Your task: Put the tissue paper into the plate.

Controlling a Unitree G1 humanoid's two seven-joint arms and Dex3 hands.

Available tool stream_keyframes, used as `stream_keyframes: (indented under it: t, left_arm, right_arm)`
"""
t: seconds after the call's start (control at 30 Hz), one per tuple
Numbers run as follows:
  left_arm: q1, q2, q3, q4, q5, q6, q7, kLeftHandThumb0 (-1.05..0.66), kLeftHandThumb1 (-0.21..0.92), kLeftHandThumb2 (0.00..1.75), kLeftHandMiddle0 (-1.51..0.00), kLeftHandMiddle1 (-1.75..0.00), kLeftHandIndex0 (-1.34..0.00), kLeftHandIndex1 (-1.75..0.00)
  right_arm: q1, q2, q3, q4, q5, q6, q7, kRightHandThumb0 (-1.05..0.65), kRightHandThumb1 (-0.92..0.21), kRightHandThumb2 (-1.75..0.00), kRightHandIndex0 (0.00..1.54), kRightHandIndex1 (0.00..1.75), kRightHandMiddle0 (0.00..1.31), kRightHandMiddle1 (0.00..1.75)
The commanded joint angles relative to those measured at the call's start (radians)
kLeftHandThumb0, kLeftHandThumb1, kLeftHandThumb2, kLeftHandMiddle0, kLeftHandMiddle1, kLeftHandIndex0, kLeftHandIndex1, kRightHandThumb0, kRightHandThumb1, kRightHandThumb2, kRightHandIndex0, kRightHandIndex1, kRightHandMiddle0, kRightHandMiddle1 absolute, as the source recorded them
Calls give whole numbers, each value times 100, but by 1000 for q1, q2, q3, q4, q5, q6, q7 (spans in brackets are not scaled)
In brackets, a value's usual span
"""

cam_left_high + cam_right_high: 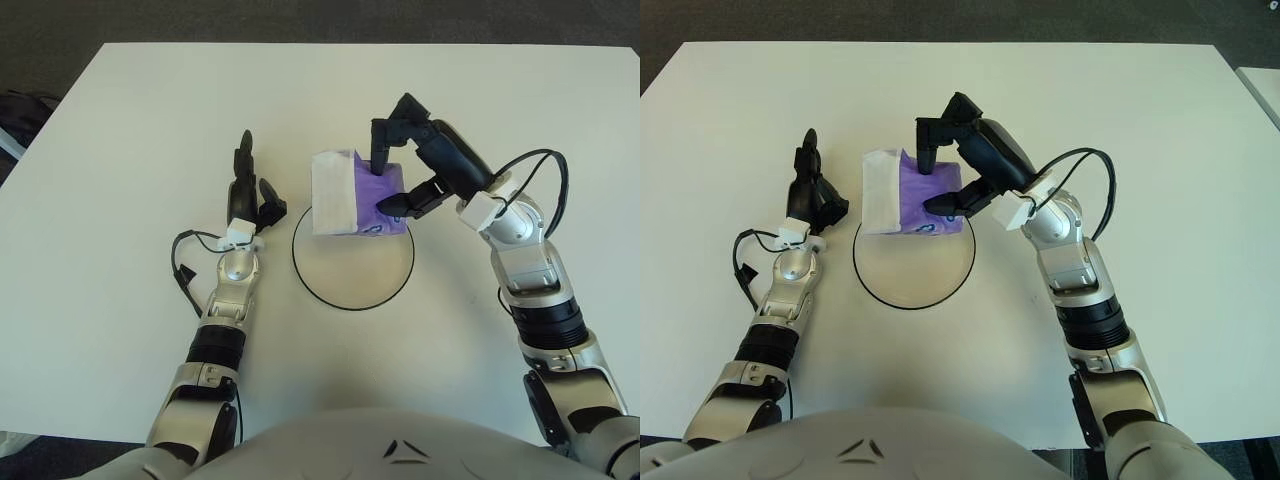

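A purple and white tissue pack point(352, 193) is held over the far rim of a round plate with a black edge point(320, 291) on the white table. My right hand point(392, 178) is shut on the purple right end of the pack, one finger on top and one at its side. The pack's white left end point(880, 191) sticks out past the plate's rim. My left hand point(247, 195) shows just left of the plate, fingers pointing away and holding nothing.
The white table point(120, 150) stretches wide around the plate, with dark floor beyond its far edge. A black cable point(186, 262) loops beside my left wrist.
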Motion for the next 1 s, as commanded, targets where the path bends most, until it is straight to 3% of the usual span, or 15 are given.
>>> stream_keyframes:
  t: [0.0, 0.03, 0.13, 0.23, 0.33, 0.53, 0.7, 0.97]
  left_arm:
    - [124, 0, -17, 110, 26, 25, -5, -90, 92, 123, -5, 0, 0, -17]
    - [123, 1, -16, 112, 22, 28, -9, -90, 92, 123, -5, 0, 0, -16]
    - [119, 2, -13, 115, 12, 33, -17, -90, 92, 124, -5, 0, 0, -16]
    - [115, 0, -9, 119, 5, 34, -20, -90, 92, 124, -5, 0, 0, -16]
    - [111, -1, -6, 124, 5, 30, -16, -90, 92, 124, -5, 0, 0, -15]
    - [108, 1, -9, 125, 15, 31, -11, -90, 92, 124, -6, 0, 0, -19]
    - [108, 6, -13, 125, 25, 28, -8, -91, 92, 124, -7, -1, 0, -24]
    - [102, 20, -21, 146, 42, 12, -4, -91, 92, 125, -7, -1, 0, -28]
  right_arm:
    - [-33, -62, 25, -1, -14, -17, 77, -78, -75, -73, 52, 146, 28, 145]
    - [-39, -84, 31, 3, -13, -31, 104, -87, -81, -67, 36, 126, 18, 124]
    - [-36, -118, 34, 1, -8, -65, 137, -99, -89, -61, 12, 61, 6, 53]
    - [-41, -139, 36, 10, -31, -115, 135, -103, -91, -59, 4, 30, 2, 18]
    - [-48, -157, 39, 15, -53, -148, 136, -104, -92, -59, 1, 14, 1, 6]
    - [-67, -202, 36, 8, -111, -185, 149, -105, -92, -61, 0, 3, 0, 1]
    - [-97, -250, 32, 18, -155, -239, 161, -105, -92, -64, 0, 0, 0, 0]
    - [-116, -286, 21, 52, -140, -322, 152, -105, -92, -68, 0, 0, 0, 0]
